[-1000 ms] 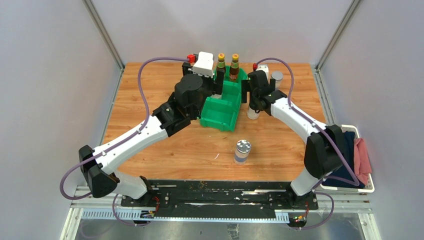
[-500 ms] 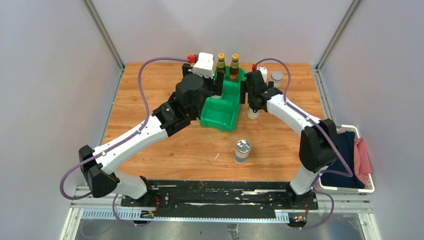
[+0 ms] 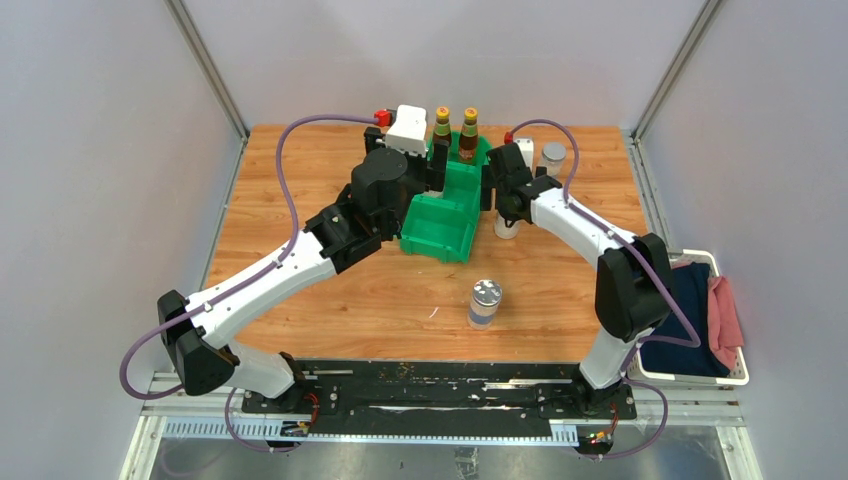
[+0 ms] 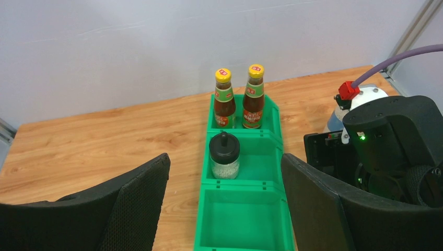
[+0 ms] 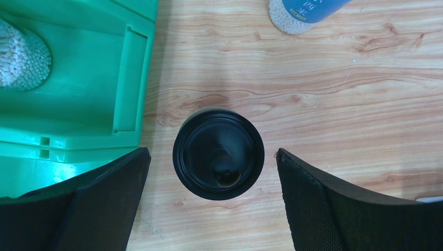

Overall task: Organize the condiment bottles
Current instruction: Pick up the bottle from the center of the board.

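Note:
Two brown yellow-capped bottles [image 4: 224, 99] [image 4: 254, 97] stand in the far compartment of the green bin [image 4: 243, 185]. A black-capped shaker [image 4: 224, 156] sits in its middle compartment. My left gripper [image 4: 224, 209] hovers open over the bin's near end, holding nothing. The second shaker [image 5: 218, 153] stands on the table just right of the bin [image 5: 130, 78]. My right gripper [image 5: 213, 198] is above it, open, its pads on either side and apart from the cap. One silver-lidded jar [image 3: 485, 303] stands at the front centre, another [image 3: 552, 157] at the back right.
A white basket [image 3: 742, 378] holding dark and pink cloths sits off the table's right edge. Metal frame posts rise at the back corners. The two arms reach close together over the bin [image 3: 436, 245], and the back-right jar's base [image 5: 300, 10] is just beyond the right gripper.
My right arm's elbow has swung left and its gripper has lowered slightly over the shaker beside the bin. The left arm and all bottles have stayed put.

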Available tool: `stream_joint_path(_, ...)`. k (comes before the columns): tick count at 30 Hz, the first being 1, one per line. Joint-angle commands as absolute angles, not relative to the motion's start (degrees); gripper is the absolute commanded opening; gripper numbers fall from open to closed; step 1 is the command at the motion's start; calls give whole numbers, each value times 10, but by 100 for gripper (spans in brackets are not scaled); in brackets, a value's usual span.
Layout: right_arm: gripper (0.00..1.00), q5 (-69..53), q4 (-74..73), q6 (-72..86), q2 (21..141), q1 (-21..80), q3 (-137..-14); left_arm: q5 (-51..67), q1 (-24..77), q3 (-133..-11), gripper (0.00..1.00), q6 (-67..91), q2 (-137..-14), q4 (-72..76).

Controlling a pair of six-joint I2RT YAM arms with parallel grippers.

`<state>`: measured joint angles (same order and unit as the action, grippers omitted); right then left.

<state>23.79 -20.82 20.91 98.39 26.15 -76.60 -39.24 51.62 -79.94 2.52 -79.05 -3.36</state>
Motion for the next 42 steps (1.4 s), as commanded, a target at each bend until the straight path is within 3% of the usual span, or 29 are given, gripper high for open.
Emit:
stream_joint_path(1, 94, 246, -221, 230, 994, 258, -779, -403, 523, -798, 84, 36, -793, -37)
stream_joint_path(16, 89, 228, -214, 247, 996, 236, -763, -401, 523, -798, 84, 43, -794, -41)
stream_joint_path(34, 75, 219, -210, 254, 1005, 231, -753, -395, 523, -798, 84, 51, -792, -45)
stream_joint_path(37, 69, 219, -210, 254, 1004, 230, -752, -394, 523, -799, 84, 51, -792, -45)
stream_joint_path(42, 46, 219, -210, 252, 1001, 230, -754, -391, 523, -801, 84, 53, -791, -46)
